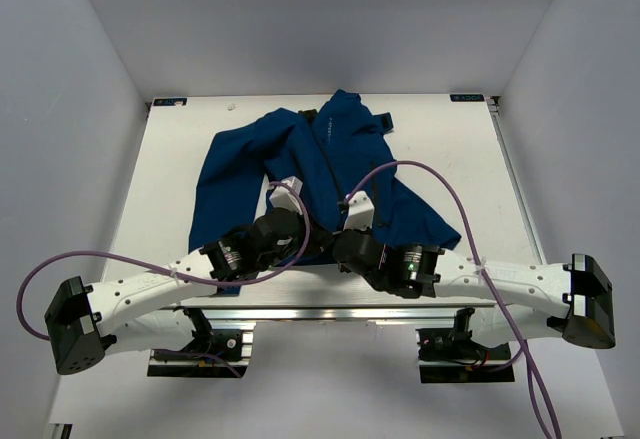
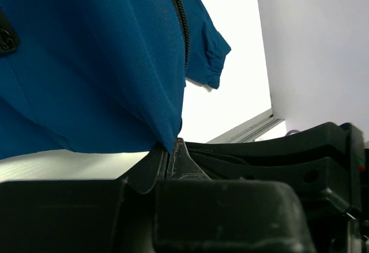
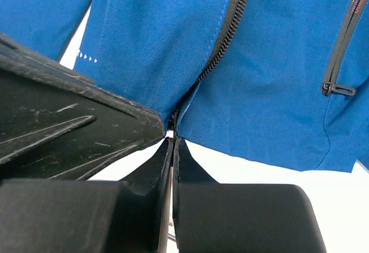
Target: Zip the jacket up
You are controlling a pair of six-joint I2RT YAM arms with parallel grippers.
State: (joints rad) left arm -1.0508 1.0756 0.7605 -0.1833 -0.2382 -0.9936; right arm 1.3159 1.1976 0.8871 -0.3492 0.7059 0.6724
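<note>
The royal-blue jacket point(image 1: 330, 159) lies spread on the white table point(image 1: 165, 189), hem towards the arms. Both grippers meet at the middle of its near hem. My left gripper point(image 1: 312, 237) is shut on a corner of the hem point(image 2: 168, 143), beside the dark central zipper point(image 2: 181, 17). My right gripper point(image 1: 340, 237) is shut at the zipper's bottom end point(image 3: 174, 117), with a thin dark piece, probably the pull, pinched between its fingers point(image 3: 183, 161). The zipper point(image 3: 228, 28) runs up and away, its teeth open in the stretch I can see.
A sleeve cuff point(image 2: 210, 63) lies near the table's right metal edge rail point(image 2: 248, 129). A side pocket zipper with its pull point(image 3: 337, 63) is right of the centre. Pale chest lettering point(image 3: 86, 57) shows just right of the central zipper. The left gripper's black body point(image 3: 57, 126) crowds the right gripper.
</note>
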